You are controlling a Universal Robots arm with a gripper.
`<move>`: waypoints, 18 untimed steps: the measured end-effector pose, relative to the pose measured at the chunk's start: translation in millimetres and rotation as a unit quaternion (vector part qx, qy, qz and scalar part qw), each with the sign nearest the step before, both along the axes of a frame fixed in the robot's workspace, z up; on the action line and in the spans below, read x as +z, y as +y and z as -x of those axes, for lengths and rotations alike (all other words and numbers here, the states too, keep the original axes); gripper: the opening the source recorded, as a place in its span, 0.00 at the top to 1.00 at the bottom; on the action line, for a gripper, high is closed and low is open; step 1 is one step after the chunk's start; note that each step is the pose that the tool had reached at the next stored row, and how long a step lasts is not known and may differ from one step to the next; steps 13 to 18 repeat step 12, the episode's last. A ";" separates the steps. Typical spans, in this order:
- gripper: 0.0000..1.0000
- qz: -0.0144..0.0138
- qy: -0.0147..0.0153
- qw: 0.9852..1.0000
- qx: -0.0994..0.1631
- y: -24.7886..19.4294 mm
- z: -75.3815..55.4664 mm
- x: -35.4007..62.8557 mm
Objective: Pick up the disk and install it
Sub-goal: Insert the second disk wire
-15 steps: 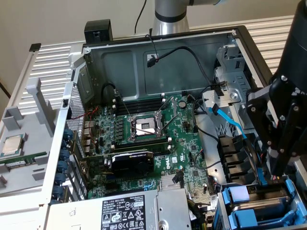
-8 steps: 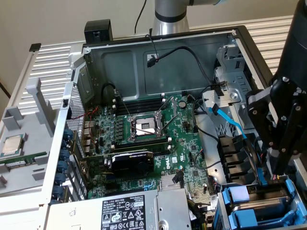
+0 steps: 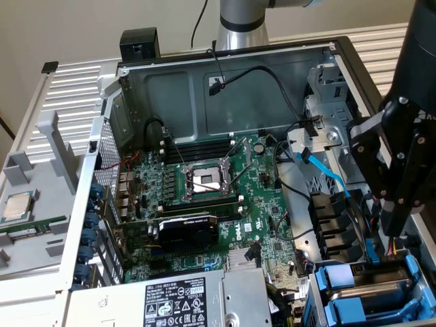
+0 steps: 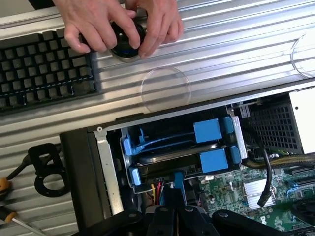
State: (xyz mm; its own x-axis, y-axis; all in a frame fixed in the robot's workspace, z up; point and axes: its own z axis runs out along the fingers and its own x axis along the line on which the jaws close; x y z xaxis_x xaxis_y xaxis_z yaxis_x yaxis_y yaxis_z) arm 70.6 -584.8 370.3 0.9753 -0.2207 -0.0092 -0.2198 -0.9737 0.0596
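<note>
The black robot claw [image 3: 402, 204] hangs over the drive bay corner of the open black-and-grey computer case [image 3: 225, 75], on the exterior view's right. It is clenched shut, and nothing shows between its fingers; in the wrist view its dark body sits just above the blue carriers.

The disk [image 4: 172, 155], a silver-grey metal hard drive clipped in a blue plastic carrier frame, lies in the drive bay directly under the claw. In the wrist view its grey edge shows between the blue rails, with two blue square tabs [image 4: 207, 130] at one end. In the exterior view the blue-framed carriers [image 3: 368, 289] sit stacked in the bay at the case's lower right corner. I cannot tell whether the disk is pushed fully home or only resting in its slot.

As a judgement, the carrying part looks done: the disk is in the bay, not in the claw and not out on the ribbed grey metal worktop [image 4: 221, 54]. What may be left is seating it firmly, which the pictures do not settle.

Beside the case, a person's hands [image 4: 123, 24] hold a round black object next to a black keyboard [image 4: 44, 69]. Inside the case the green motherboard [image 3: 204, 204] lies with its empty processor socket [image 3: 204, 180] open.
</note>
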 end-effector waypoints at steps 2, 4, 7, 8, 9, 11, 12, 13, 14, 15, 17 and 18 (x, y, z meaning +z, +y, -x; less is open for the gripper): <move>0.89 0.000 0.000 1.000 0.005 2.7 0.0 0.3; 0.89 0.000 0.000 1.000 0.006 3.8 0.0 0.3; 0.89 0.000 0.000 1.000 0.007 3.8 0.0 0.3; 0.89 0.000 0.000 1.000 0.007 3.8 0.0 0.3; 0.89 0.000 0.000 1.000 0.007 3.8 0.0 0.3; 0.89 0.000 0.000 1.000 0.008 3.9 0.0 0.3; 0.89 0.000 0.000 1.000 0.008 3.8 0.0 0.3; 0.89 0.000 0.000 1.000 0.008 3.8 0.0 0.3; 0.89 0.000 0.000 1.000 0.008 3.8 0.0 0.3; 0.89 0.000 0.000 1.000 0.008 3.8 0.0 0.3; 0.89 0.000 0.000 1.000 0.008 3.8 0.0 0.3; 0.89 0.000 0.000 1.000 0.008 3.8 0.0 0.3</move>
